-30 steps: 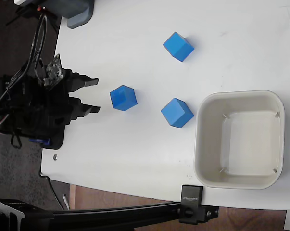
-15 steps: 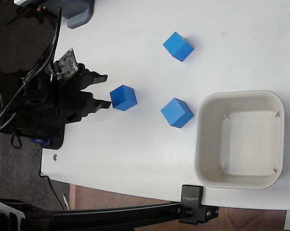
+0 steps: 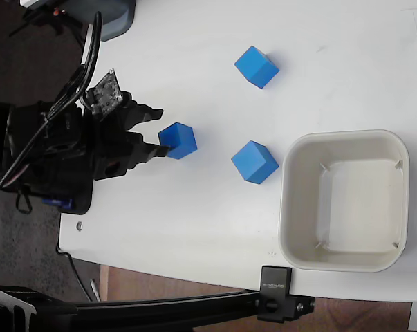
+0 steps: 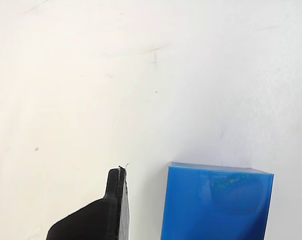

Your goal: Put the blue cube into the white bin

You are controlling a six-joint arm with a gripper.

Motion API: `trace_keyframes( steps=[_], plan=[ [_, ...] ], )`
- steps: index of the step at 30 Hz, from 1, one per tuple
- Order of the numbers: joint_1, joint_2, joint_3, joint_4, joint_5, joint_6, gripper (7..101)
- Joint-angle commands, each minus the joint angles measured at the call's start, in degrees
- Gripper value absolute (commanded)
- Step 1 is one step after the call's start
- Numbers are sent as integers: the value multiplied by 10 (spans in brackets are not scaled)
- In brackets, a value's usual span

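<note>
Fixed view: the hand [image 3: 163, 131], fingers spread wide and holding nothing, sits at the left face of the blue cube [image 3: 178, 140] on the white bench [image 3: 194, 207]. Two more cubes [image 3: 255, 162] [image 3: 256, 66] lie nearer the empty white bin [image 3: 344, 200] at right.

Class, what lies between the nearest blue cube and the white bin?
In the fixed view, another blue cube sits between that blue cube and the white bin.
</note>
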Motion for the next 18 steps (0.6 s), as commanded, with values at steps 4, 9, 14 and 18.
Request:
trace_keyframes(
  steps=[4, 9, 14, 18],
  plan=[
    [1, -7, 1, -29, -10, -3, 1000],
    [1, -7, 15, -42, -7, 1, 1000],
    [8, -18, 19, -53, -9, -1, 1000],
    [11, -33, 22, -66, -12, -3, 1000]
  ],
)
